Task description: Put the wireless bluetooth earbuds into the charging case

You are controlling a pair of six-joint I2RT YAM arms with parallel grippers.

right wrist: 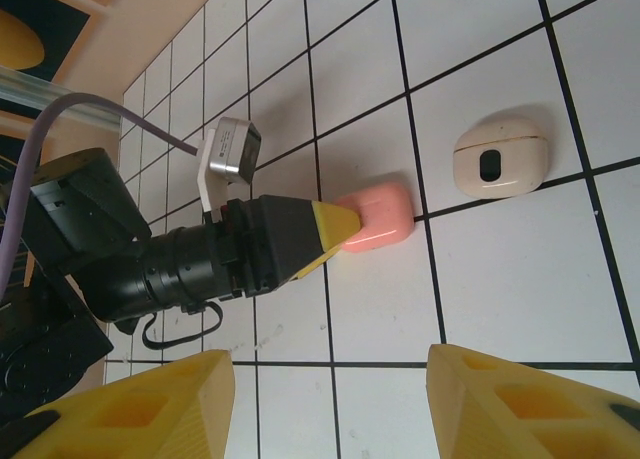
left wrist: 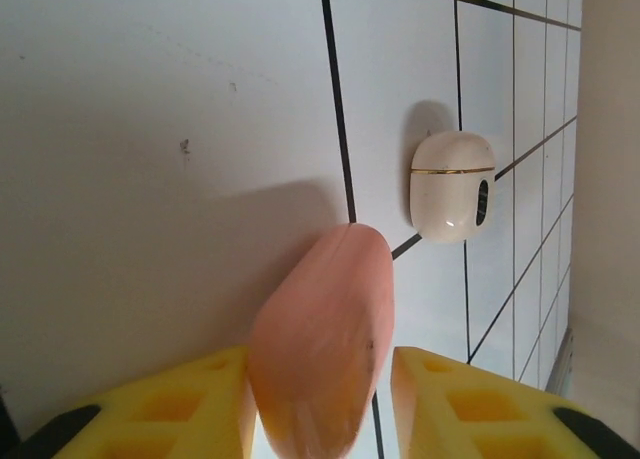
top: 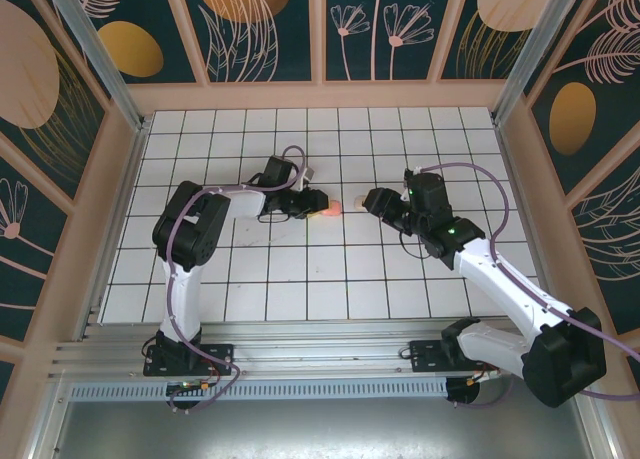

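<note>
while the left fingers (left wrist: 160,409) straddle the pink-peach piece (left wrist: 320,349) near the worktop's (left wrist: 150,129) middle, pressing or letting go i cannot tell, the cream piece (left wrist: 450,184) lies just beside it. right fingers (right wrist: 520,399) hover spread and empty. likely a positioning step; next, draw both arms back.

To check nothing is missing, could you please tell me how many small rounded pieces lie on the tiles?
2: a pink piece between the fingers of the left hand, and a cream piece beside it, not touching. More may be hidden.
</note>
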